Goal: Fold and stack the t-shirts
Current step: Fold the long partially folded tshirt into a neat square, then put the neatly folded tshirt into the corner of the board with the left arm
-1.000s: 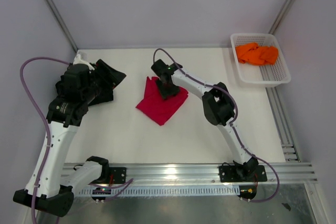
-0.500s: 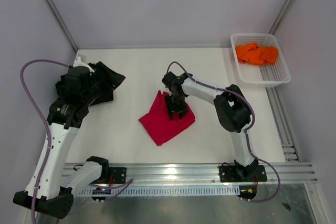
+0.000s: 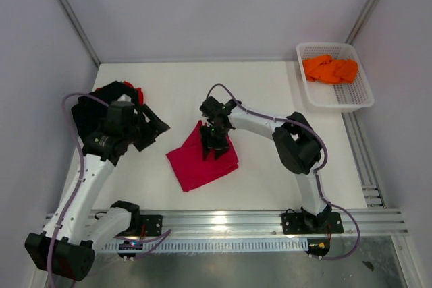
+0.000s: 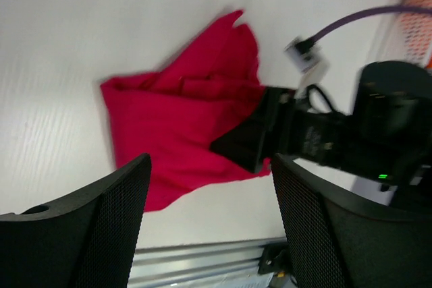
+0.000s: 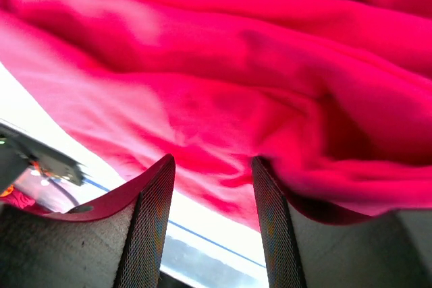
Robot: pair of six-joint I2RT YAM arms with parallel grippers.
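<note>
- The right gripper is tipped down onto the crimson t-shirt. Its two fingers are half open and press on the cloth with the tips, so it hasn't got hold of it.
- In the right wrist view it's pretty much all crimson wrinkles around the tips. A strip of white table peeks out below them.
- The shirt lies rumpled flat on the table. Most of it spreads from the right gripper toward the near edge and toward the left arm.
- The left gripper sits off to the right gripper's left, just beside the shirt's left edge. It's wide open with nothing between its fingers, and it points at the shirt.
- Just behind the left gripper a scrap of red cloth sticks out. The dark stuff around it is under the arm, so I can't tell how much is shirt.
- Well away on the right gripper's other side, at the far right corner, is a white basket. An orange t-shirt is crumpled in its far end.
</note>
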